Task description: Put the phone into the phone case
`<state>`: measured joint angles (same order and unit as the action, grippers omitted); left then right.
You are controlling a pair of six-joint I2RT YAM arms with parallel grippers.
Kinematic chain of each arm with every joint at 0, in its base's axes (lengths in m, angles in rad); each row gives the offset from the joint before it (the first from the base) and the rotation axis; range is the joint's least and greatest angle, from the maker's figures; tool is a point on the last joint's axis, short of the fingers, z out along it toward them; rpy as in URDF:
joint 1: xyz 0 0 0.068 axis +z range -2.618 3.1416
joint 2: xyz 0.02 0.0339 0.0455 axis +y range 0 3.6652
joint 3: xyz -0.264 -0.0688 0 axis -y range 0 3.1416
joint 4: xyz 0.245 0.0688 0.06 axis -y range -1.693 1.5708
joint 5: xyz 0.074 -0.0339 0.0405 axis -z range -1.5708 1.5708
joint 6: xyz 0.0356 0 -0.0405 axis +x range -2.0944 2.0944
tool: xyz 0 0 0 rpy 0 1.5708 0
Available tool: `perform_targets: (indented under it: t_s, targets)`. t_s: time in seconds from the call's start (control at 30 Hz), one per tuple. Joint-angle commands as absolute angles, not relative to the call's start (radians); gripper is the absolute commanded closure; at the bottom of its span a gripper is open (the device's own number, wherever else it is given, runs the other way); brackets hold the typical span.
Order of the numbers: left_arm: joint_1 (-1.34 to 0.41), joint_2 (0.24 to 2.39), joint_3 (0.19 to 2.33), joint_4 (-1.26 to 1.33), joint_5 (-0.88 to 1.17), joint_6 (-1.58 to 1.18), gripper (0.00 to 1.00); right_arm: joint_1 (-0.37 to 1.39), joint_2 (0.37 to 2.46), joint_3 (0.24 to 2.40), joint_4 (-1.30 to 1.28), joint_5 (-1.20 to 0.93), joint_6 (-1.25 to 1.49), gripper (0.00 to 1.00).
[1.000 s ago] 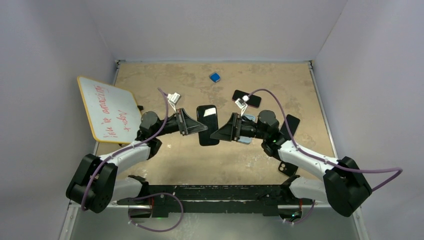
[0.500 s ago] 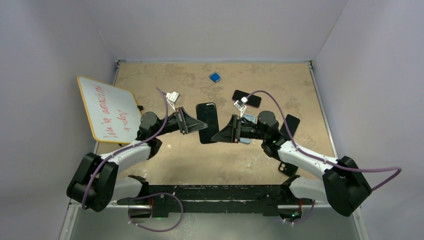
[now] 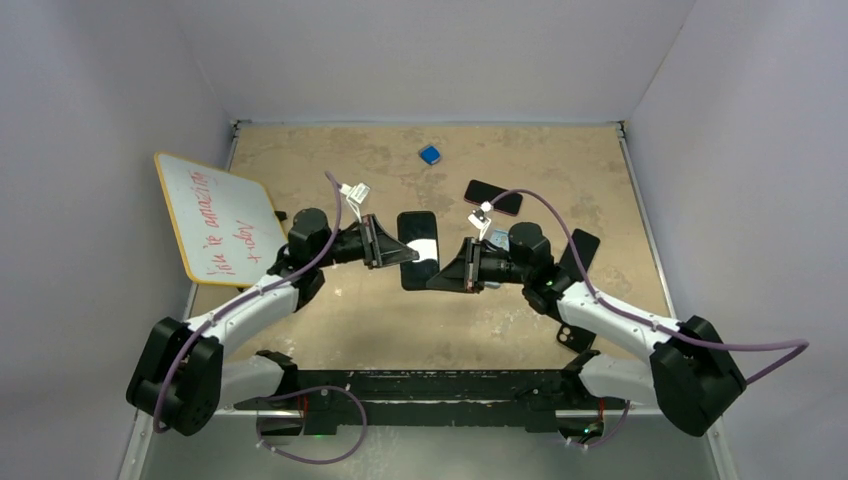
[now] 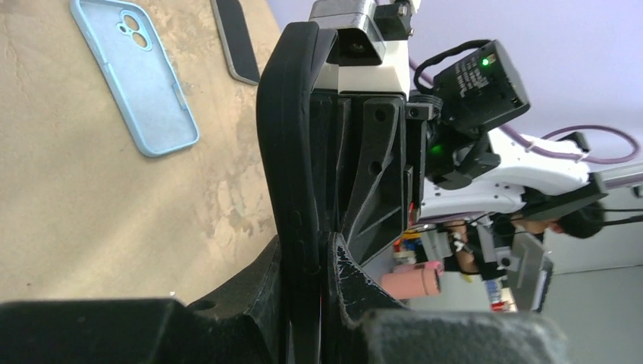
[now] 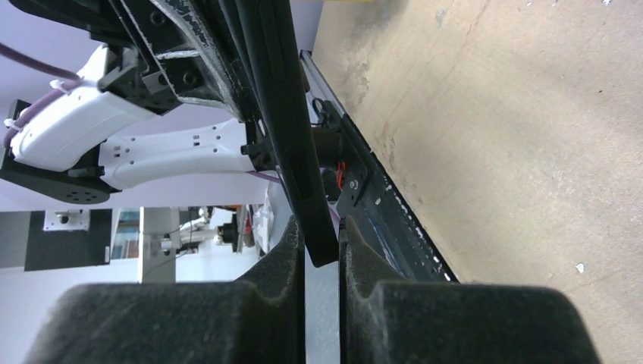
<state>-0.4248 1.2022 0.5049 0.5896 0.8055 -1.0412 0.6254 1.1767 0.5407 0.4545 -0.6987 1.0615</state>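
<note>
Phone (image 3: 418,248) hangs above the bench (image 3: 330,160), left fingers (image 4: 246,292) pinching its left edge, right fingers (image 5: 364,265) clamped on the other, seemingly for handover.

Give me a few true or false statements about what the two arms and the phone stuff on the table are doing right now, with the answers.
1. The left gripper and the right gripper are both closed on the black phone. True.
2. The black phone sits inside the light blue case. False: the case lies empty on the table, and the phone is held up off the table between the grippers.
3. The whiteboard is on the table's right side. False: it is on the left side.
4. A small blue object lies near the table's far edge. True.
</note>
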Motion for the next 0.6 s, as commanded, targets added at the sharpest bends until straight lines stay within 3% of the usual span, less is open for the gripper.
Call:
perform_targets:
  t_s: [0.0, 0.1, 0.43, 0.57]
  targets:
    - [-0.422, 1.151, 0.603, 0.311, 0.736, -0.729, 1.0, 0.624, 1.111, 0.611, 0.36, -0.641, 1.055, 1.0]
    - [-0.422, 1.159, 0.6, 0.384, 0.819, -0.767, 1.0, 0.624, 1.101, 0.622, 0.359, -0.64, 1.008, 0.96]
    - [-0.423, 1.133, 0.613, 0.552, 1.056, -0.897, 1.0, 0.624, 0.95, 0.695, 0.143, -0.458, 0.761, 0.25]
    - [-0.432, 1.123, 0.625, 0.494, 1.097, -0.846, 1.0, 0.624, 0.962, 0.748, 0.109, -0.457, 0.73, 0.15]
